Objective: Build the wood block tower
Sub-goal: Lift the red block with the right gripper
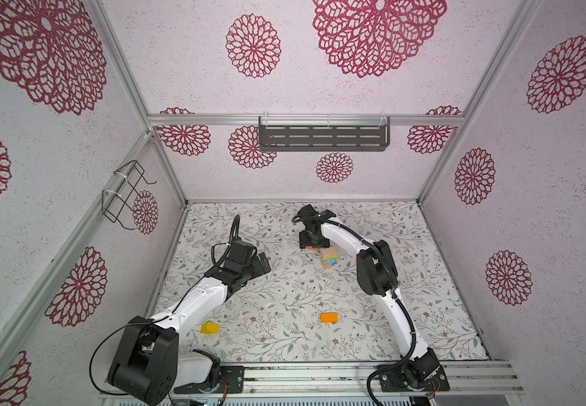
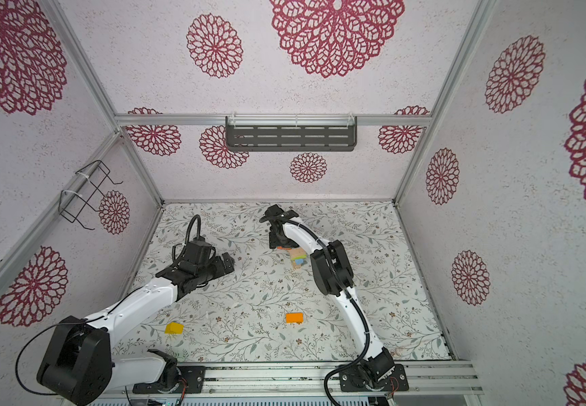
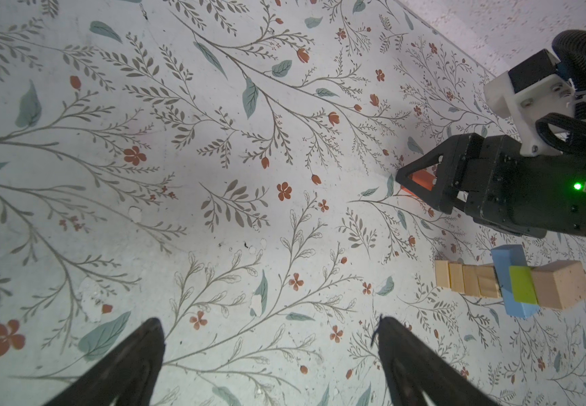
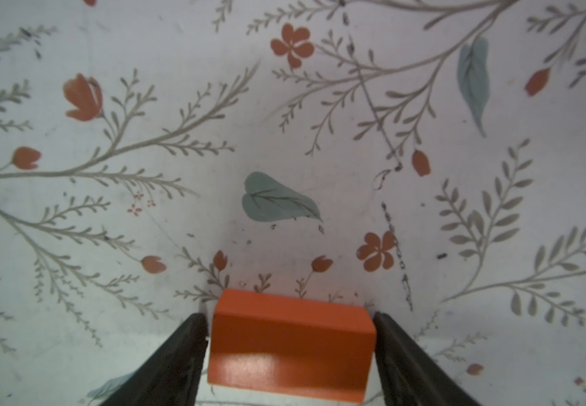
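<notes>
Right gripper (image 4: pixel 289 316): closing on red-orange block (image 4: pixel 291 348); arm bent, just beyond wood block tower (image 1: pixel 330 258).
Left gripper (image 3: pixel 269 320): fingers spread, left of tower.
Table (image 1: pixel 284 288): floral; orange block (image 1: pixel 329 317), yellow block (image 1: pixel 209 328) in front of tower.
Walls (image 1: pixel 284 70): red-flowered.

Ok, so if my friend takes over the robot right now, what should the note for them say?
The left gripper is open and holds nothing.
The right gripper is closing on the red-orange block, low, on the far side of the wood block tower.
Done: the tower has natural cubes, then light blue, lime green and a plain block on top.
Left to do: stack the red-orange block, then the yellow block and the orange block, which lie loose near the front.
</notes>
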Controlling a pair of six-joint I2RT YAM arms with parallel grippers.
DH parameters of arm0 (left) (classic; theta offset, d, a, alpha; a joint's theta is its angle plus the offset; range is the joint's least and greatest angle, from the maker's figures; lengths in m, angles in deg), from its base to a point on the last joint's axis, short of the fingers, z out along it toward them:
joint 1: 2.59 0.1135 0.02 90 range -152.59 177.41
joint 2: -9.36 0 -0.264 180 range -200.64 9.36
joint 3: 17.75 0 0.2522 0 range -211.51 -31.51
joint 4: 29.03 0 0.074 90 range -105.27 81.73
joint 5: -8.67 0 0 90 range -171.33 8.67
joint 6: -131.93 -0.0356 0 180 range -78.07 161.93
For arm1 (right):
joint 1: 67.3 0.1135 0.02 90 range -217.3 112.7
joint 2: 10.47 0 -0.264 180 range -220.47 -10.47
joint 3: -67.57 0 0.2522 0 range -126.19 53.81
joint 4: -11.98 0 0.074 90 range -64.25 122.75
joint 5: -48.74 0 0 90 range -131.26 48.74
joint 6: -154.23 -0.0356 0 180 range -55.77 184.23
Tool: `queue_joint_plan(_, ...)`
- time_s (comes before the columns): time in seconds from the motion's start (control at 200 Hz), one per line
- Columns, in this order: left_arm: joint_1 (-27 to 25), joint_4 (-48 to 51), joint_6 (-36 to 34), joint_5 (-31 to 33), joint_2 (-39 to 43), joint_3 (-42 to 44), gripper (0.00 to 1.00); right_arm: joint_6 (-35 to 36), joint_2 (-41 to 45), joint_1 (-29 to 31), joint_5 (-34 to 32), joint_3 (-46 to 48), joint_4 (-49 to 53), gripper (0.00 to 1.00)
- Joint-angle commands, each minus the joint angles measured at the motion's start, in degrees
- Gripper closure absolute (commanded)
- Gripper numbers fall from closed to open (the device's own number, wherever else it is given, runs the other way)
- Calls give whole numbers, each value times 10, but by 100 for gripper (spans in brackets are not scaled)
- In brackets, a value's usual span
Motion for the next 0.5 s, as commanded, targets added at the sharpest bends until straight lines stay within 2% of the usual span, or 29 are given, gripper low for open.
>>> queue_joint_plan(0.0, 5, -12, 0, -1, -3, 3, 3, 6, -4, 1, -23, -10, 30, 26)
queue_joint_plan(0.13, 5, -12, -1, -1, -3, 2, 3, 7, -3, 1, -24, -10, 29, 33)
queue_joint_plan(0.495, 5, -12, -2, -3, -6, -1, 3, 14, 13, 1, -35, -10, 21, 40)
